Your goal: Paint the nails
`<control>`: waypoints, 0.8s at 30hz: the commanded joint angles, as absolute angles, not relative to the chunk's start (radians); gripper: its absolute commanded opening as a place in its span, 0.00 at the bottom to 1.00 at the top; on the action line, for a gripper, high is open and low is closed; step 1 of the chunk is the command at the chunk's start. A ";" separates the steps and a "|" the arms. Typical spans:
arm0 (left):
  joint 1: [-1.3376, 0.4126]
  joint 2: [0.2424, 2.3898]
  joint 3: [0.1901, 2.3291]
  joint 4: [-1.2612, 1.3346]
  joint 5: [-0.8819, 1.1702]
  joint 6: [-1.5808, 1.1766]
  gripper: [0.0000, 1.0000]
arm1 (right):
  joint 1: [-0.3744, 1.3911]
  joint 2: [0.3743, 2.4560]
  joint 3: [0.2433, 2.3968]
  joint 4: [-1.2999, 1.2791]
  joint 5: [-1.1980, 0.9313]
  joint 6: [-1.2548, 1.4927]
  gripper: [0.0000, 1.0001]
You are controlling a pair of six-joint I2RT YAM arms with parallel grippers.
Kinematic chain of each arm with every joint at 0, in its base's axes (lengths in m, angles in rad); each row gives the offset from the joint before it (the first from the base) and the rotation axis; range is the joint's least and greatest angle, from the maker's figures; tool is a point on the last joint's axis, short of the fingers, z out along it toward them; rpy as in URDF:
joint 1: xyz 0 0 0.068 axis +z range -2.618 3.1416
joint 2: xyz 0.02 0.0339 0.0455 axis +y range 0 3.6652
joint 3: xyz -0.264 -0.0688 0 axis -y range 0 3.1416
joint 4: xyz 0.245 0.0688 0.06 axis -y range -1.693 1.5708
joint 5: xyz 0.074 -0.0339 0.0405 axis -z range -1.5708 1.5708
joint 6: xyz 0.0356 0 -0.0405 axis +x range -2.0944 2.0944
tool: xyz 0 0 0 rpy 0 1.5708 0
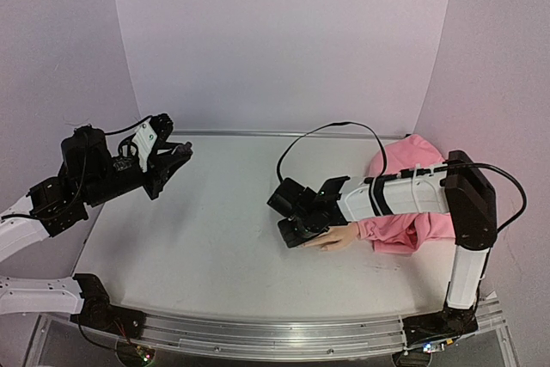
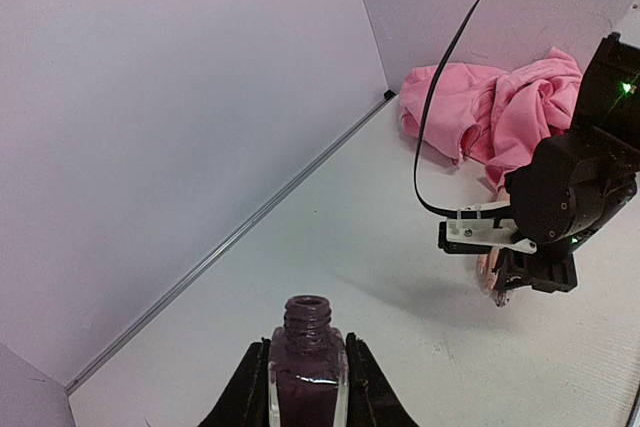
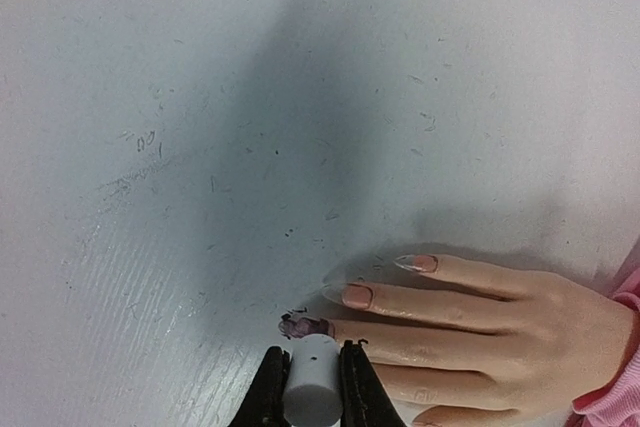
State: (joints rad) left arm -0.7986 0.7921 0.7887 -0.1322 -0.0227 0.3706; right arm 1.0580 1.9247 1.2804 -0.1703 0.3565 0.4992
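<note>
The flesh-coloured mannequin hand [image 3: 480, 322] lies flat on the white table, fingers pointing left, with its pink sleeve [image 1: 412, 204] behind it. One of the nails [image 3: 305, 327] is smeared with dark purple polish, and two nails above it [image 3: 357, 296] are pale. My right gripper [image 3: 311, 367] is shut on the white brush cap [image 3: 311, 387], directly over the dark nail; the brush itself is hidden under the cap. My left gripper [image 2: 307, 387] is raised at the far left, shut on an open bottle of dark purple polish [image 2: 307, 362], held upright.
Small purple specks mark the table [image 3: 200, 147] beside the painted nail. A black cable [image 1: 322, 135] loops over the table behind the right arm. The back wall's metal rail [image 2: 250, 222] runs along the table's far edge.
</note>
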 commanded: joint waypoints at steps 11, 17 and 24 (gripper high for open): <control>-0.801 0.787 0.793 -0.095 -0.029 0.382 0.00 | 1.053 1.925 1.272 -0.230 0.374 0.515 0.00; -0.801 0.783 0.792 -0.095 -0.031 0.382 0.00 | 1.053 1.929 1.272 -0.230 0.368 0.517 0.00; -0.801 0.781 0.792 -0.096 -0.031 0.383 0.00 | 1.053 1.942 1.281 -0.229 0.361 0.512 0.00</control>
